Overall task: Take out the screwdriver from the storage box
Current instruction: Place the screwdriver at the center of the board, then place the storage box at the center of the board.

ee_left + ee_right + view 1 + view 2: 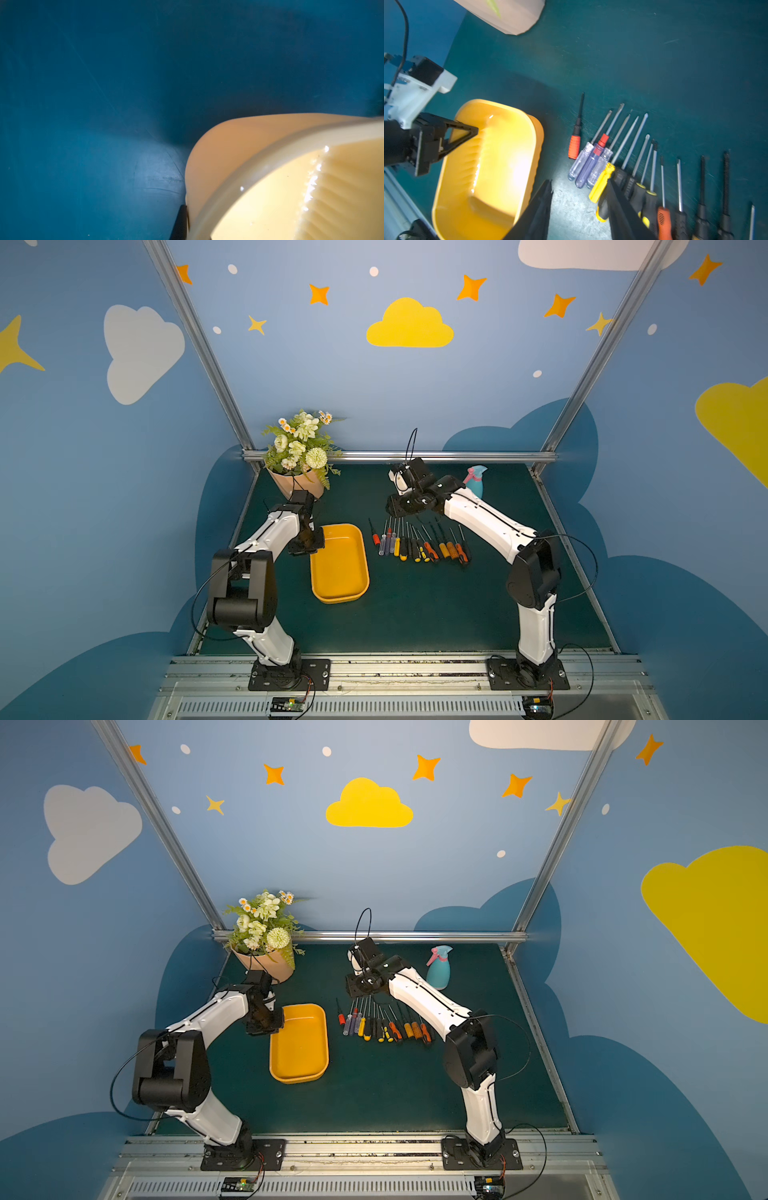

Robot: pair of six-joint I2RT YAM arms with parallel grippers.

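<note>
My part-open, empty right gripper (579,182) hangs beside light, stiff-looking screwdrivers (601,182) (I'd grab a handle); left gripper (472,132) clamps the box (539,133) rim.

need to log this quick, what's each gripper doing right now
left gripper: closed on the storage box rim
right gripper: open, holding nothing

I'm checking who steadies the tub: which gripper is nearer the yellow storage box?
Left. The left gripper sits at the storage box far corner rim, shut on its wall. The right gripper hangs open above the row of screwdrivers, off to one side and clear of it.
</note>
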